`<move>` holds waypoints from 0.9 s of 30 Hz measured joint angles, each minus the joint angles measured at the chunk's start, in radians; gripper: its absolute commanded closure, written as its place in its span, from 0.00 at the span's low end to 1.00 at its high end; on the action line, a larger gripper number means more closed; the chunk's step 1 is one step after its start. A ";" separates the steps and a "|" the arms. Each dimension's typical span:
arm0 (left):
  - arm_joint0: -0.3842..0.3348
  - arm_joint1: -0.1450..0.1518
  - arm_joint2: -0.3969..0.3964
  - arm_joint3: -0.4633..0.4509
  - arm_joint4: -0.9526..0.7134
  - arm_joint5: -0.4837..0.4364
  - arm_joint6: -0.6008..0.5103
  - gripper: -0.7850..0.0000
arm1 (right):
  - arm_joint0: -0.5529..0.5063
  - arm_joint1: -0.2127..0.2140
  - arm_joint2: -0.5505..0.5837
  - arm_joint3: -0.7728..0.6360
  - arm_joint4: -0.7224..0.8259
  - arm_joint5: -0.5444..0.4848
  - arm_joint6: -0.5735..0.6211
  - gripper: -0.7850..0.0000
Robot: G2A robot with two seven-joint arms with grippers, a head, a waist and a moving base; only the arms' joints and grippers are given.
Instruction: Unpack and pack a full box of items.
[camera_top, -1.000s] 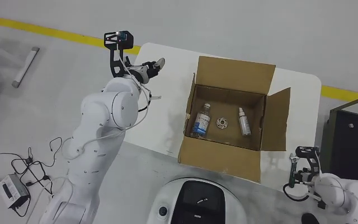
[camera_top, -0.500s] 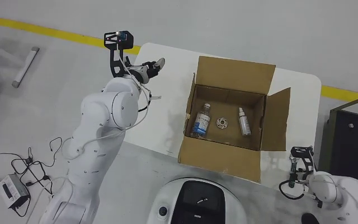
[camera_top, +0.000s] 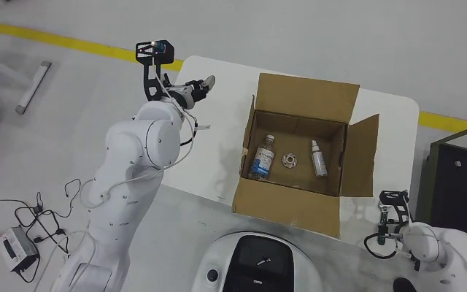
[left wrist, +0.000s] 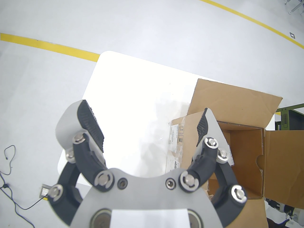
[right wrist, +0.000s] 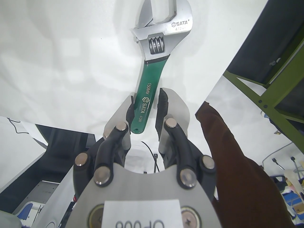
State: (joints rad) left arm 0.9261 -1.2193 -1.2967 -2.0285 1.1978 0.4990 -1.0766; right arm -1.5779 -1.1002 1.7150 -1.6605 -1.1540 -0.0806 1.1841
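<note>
- Our left gripper [left wrist: 144, 110] [camera_top: 202, 85] hung over the far left part of the white counter [camera_top: 219, 139], well apart from the box [camera_top: 306, 93].
- Its fingers [left wrist: 91, 122] stood wide open and held nothing.
- Our right gripper [right wrist: 147, 96] was at the near right corner of the counter [right wrist: 59, 48], on the side of the box with the outspread flap.
- Its fingers [right wrist: 162, 105] were drawn close on either side of a wrench [right wrist: 152, 81], not yet closed on the green handle near its end.
- The silver head of the wrench pointed away from the gripper, out over the counter, with its shadow falling beside it.
- The cardboard box [left wrist: 234, 100] stood upright on the counter [left wrist: 133, 84] with all its flaps open.
- Inside the box we saw three things lying on the bottom, apart from one another:
- a clear bottle [camera_top: 263, 156] with a blue label by the left wall,
- a small round metal part [camera_top: 290, 159] in the middle,
- a slim spray bottle [camera_top: 318, 158] toward the right wall.
</note>
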 measured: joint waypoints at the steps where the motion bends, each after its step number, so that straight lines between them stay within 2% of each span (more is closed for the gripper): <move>1: 0.000 0.000 0.000 0.000 0.000 0.000 0.000 0.00 | 0.001 0.000 -0.001 0.002 -0.001 0.001 -0.001 0.91; 2: 0.000 0.000 0.000 0.000 0.000 0.000 0.000 0.00 | 0.003 0.001 -0.003 0.005 -0.001 0.002 -0.001 1.00; 10: 0.000 0.000 0.000 0.000 0.000 0.000 0.000 0.00 | 0.008 0.002 -0.010 0.011 -0.001 0.005 -0.008 1.00; 14: 0.000 0.000 0.000 0.000 0.000 0.000 0.000 0.00 | -0.009 0.005 0.015 -0.038 0.031 -0.001 -0.006 1.00; 20: 0.000 0.000 0.000 0.000 0.000 0.000 0.000 0.00 | -0.081 0.011 0.114 -0.225 0.103 -0.013 0.014 1.00; 27: 0.000 0.000 0.000 0.000 0.000 0.000 0.000 0.00 | -0.192 0.012 0.346 -0.522 0.271 0.003 -0.012 1.00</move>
State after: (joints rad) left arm 0.9261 -1.2193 -1.2967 -2.0285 1.1978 0.4990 -1.0766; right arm -1.7696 -1.0887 2.0610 -2.1821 -0.8829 -0.0777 1.1717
